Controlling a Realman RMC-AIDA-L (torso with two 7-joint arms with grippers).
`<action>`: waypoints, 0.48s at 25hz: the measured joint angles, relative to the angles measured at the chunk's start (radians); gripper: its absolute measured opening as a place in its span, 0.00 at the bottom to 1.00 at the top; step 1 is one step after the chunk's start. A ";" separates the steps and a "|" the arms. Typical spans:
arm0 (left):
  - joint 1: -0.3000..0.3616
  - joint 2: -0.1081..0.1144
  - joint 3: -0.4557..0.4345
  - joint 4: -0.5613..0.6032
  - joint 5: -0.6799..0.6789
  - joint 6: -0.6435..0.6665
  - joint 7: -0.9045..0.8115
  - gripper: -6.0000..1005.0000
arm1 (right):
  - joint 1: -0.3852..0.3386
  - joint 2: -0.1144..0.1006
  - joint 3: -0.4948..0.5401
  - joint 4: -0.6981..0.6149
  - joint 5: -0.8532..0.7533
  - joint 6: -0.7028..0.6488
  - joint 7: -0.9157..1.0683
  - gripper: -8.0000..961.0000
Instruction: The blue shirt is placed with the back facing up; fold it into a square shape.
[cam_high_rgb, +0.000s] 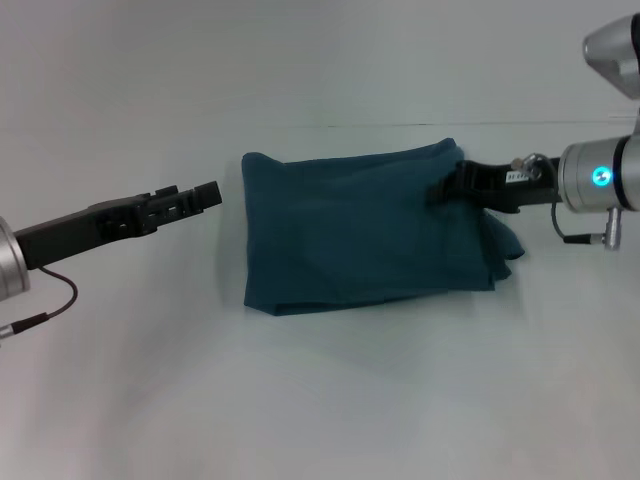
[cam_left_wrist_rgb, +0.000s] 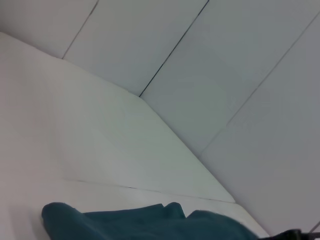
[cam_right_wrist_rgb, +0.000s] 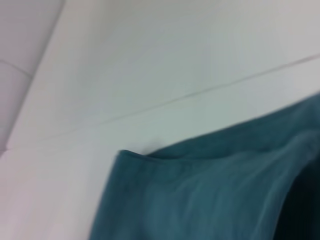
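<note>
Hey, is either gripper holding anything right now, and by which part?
The left gripper holds nothing, clear of the blue shirt. The right gripper is at its right edge; an actual hold cannot be told.

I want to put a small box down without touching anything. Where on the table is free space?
The near strip of the table, in front of the blue shirt, is bare. The far strip behind the shirt is bare too. Crowded: the left pincer beside the shirt's left edge, the right pincer over its right edge.

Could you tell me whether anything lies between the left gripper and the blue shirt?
Nothing visible does: only bare white table separates the left gripper from the blue shirt.
</note>
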 joint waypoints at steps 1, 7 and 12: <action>0.000 0.000 -0.002 0.000 0.000 0.000 0.000 0.93 | 0.001 0.000 -0.001 -0.020 0.000 -0.019 0.005 0.08; 0.000 0.002 -0.005 0.000 -0.003 0.000 -0.001 0.93 | 0.025 -0.016 -0.010 -0.073 -0.009 -0.071 0.024 0.08; 0.000 0.004 -0.006 0.000 -0.016 0.000 -0.001 0.93 | 0.052 -0.039 -0.021 -0.076 -0.010 -0.077 0.026 0.08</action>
